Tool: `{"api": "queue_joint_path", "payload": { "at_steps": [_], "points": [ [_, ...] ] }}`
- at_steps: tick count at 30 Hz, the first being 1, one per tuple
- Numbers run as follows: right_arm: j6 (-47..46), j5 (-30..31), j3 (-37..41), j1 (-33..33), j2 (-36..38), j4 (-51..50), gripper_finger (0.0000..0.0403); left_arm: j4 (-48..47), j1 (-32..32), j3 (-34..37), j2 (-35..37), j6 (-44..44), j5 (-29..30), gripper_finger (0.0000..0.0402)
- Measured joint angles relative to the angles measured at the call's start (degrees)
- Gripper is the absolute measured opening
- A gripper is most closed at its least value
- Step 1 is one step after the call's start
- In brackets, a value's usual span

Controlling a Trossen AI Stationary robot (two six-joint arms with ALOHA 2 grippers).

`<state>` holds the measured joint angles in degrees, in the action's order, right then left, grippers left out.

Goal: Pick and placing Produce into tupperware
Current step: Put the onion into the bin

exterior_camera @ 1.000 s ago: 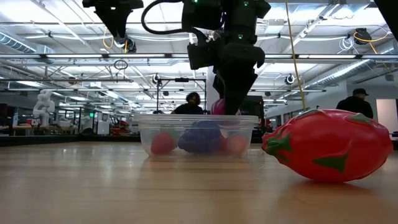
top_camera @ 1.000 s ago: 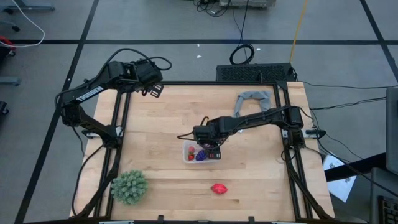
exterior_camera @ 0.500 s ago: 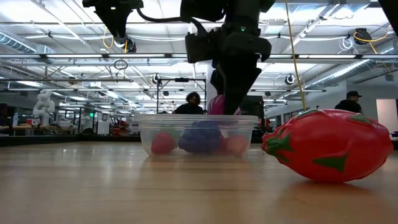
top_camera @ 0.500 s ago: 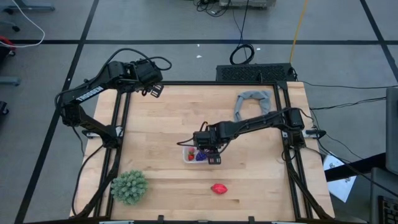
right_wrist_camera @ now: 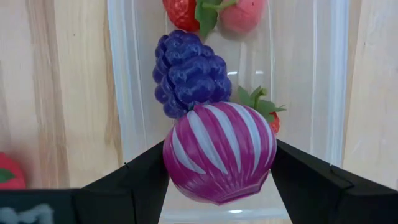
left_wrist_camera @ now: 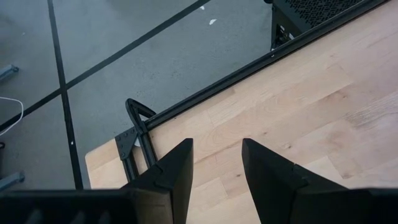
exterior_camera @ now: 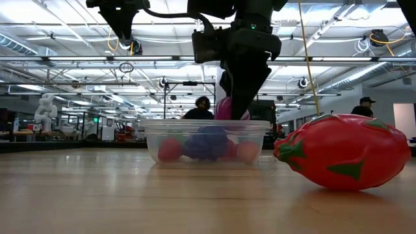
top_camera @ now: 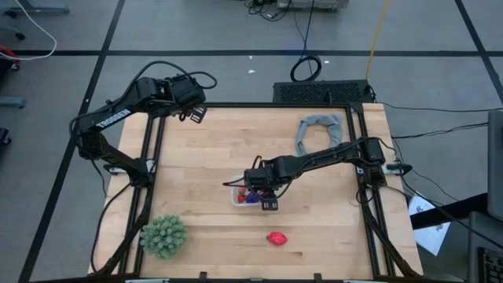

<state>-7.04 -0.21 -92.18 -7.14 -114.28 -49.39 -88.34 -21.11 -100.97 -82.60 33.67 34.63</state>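
Observation:
My right gripper (right_wrist_camera: 219, 167) hangs over the clear tupperware tub (top_camera: 238, 196) (exterior_camera: 156, 138) at mid-table, shut on the magenta striped piece (right_wrist_camera: 217, 149) (exterior_camera: 223, 108). Inside the tub lie purple grapes (right_wrist_camera: 186, 71), a strawberry (right_wrist_camera: 183, 12), a pink berry (right_wrist_camera: 244, 15) and another strawberry (right_wrist_camera: 268, 117). The larger red oval (top_camera: 276, 237) (exterior_camera: 344, 151) lies on the table nearer the near edge. My left gripper (left_wrist_camera: 217, 168) waits open above the table's far left corner (top_camera: 192, 112). My right gripper pinches the magenta piece between its two fingers (right_wrist_camera: 140, 180), one on each of its rounded sides (right_wrist_camera: 176, 155). The fingers come from above, pointing down. The piece is lifted clear, at about rim height (exterior_camera: 224, 112) over one end of the tub.
A big green spiky ball (top_camera: 163, 235) sits near the near left corner. A grey cloth ring (top_camera: 318, 126) lies at the far right. Bare wood shows left of the tub and along the right side. People stand in the room beyond the table (exterior_camera: 203, 107).
My right gripper has shifted a little toward the table's near edge over the tub, keeping hold of the magenta piece.

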Motion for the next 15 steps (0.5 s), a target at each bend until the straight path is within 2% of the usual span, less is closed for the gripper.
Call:
{"api": "queue_joint_path", "payload": {
  "at_steps": [15],
  "points": [
    [-1.36,-0.02,0.00,-0.15,0.02,-0.13,0.0251,-0.01,0.01,0.00,0.02,0.02,-0.04,0.0143]
  ]
}}
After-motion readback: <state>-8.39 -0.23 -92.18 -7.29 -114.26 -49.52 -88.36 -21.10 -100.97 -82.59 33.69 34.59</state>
